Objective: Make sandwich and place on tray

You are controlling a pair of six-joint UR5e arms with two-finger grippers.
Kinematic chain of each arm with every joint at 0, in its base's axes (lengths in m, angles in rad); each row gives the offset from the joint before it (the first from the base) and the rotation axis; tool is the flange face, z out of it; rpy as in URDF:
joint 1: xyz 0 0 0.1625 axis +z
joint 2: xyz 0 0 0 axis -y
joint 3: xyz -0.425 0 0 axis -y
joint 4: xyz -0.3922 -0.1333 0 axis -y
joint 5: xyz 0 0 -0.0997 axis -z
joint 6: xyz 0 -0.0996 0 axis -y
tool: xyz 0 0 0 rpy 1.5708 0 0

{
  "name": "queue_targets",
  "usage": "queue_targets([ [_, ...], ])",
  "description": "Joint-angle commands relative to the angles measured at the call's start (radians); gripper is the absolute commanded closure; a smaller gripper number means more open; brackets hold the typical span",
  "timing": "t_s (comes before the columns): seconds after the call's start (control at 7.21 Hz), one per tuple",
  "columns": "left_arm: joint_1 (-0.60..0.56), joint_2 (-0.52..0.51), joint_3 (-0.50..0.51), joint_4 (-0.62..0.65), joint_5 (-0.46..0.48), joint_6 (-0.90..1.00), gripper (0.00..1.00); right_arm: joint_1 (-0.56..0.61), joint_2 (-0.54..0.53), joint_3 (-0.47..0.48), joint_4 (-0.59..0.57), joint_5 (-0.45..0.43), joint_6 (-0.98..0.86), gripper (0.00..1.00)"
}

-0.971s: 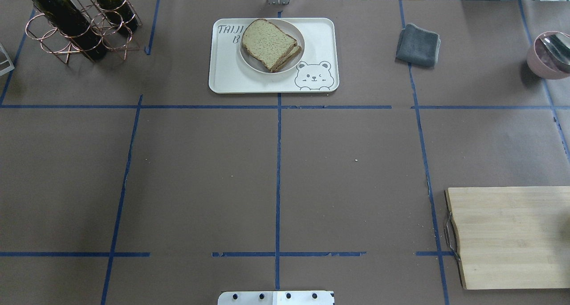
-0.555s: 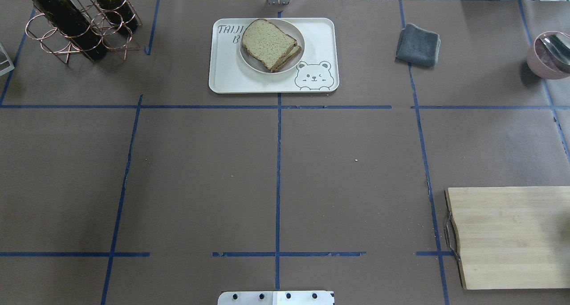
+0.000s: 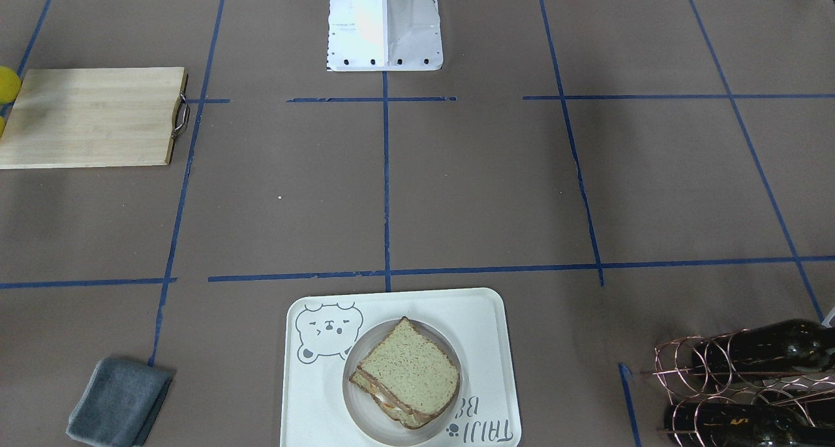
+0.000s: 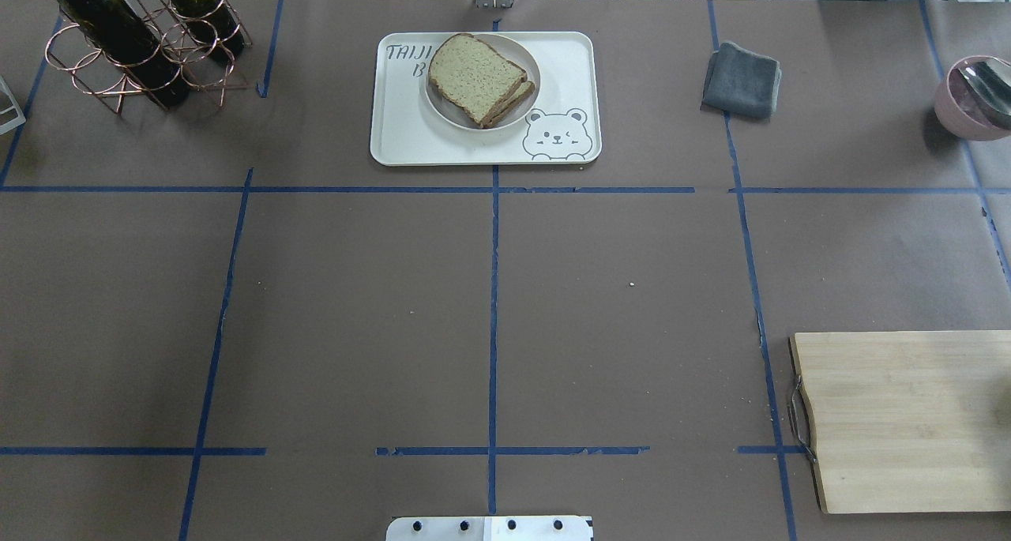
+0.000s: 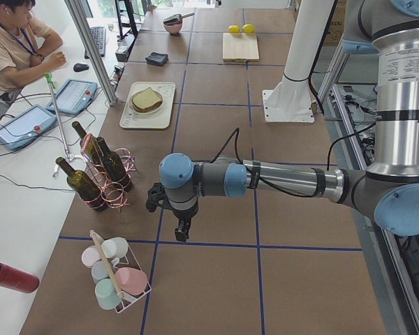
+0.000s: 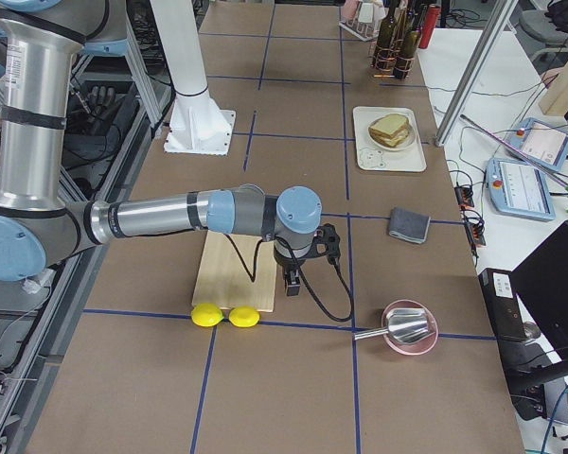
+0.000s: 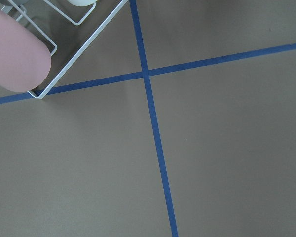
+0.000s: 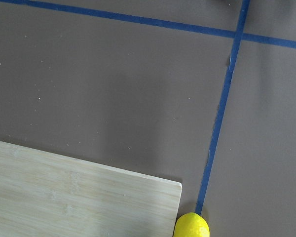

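Observation:
The sandwich (image 4: 478, 75) is two speckled tan bread slices stacked on a small round white plate (image 4: 442, 110). A white-and-orange egg edge (image 3: 378, 395) shows between the slices. The plate stands on the cream bear-face tray (image 4: 569, 67) at the table's far middle. Neither gripper shows in the overhead or front view. My left gripper (image 5: 184, 230) hangs over the table near the bottle rack, far from the tray. My right gripper (image 6: 293, 284) hangs by the cutting board's edge. I cannot tell whether either is open or shut.
A copper rack with wine bottles (image 4: 134, 43) stands far left. A grey cloth (image 4: 741, 79) and a pink bowl (image 4: 971, 99) lie far right. A wooden cutting board (image 4: 900, 418) is near right, with two lemons (image 6: 225, 315) beside it. A cup rack (image 5: 115, 272) stands beyond the left gripper.

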Motion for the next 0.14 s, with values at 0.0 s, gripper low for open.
queue_targets([
  [0.0,0.001,-0.008,-0.004,0.003,0.004,-0.001,0.0,-0.001,-0.013,0.0,0.021,-0.001,0.002,0.0],
])
